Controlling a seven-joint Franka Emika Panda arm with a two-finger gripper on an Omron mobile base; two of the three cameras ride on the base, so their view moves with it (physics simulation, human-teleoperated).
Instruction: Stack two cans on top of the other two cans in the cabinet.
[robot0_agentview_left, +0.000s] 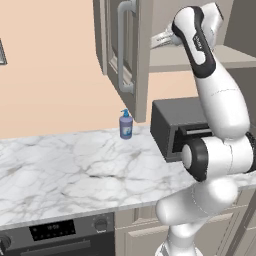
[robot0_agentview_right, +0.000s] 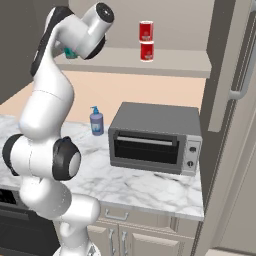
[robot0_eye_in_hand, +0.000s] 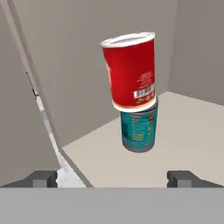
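Inside the cabinet (robot0_agentview_right: 150, 62), 2 stacks are seen: red cans (robot0_agentview_right: 146, 41) paired, and a red can (robot0_eye_in_hand: 130, 70) balanced on a teal can (robot0_eye_in_hand: 140, 129). The gripper (robot0_eye_in_hand: 113, 177) is spread wide, nothing held.

peach wall (robot0_agentview_left: 50, 75) behind a white marble counter (robot0_agentview_left: 65, 175) with a grey toaster oven (robot0_agentview_right: 155, 137)

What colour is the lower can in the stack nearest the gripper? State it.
Teal lower can, under a red can; hand view shows it best.

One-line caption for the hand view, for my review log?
Open gripper faces a red can stacked on a teal can on the cabinet shelf.
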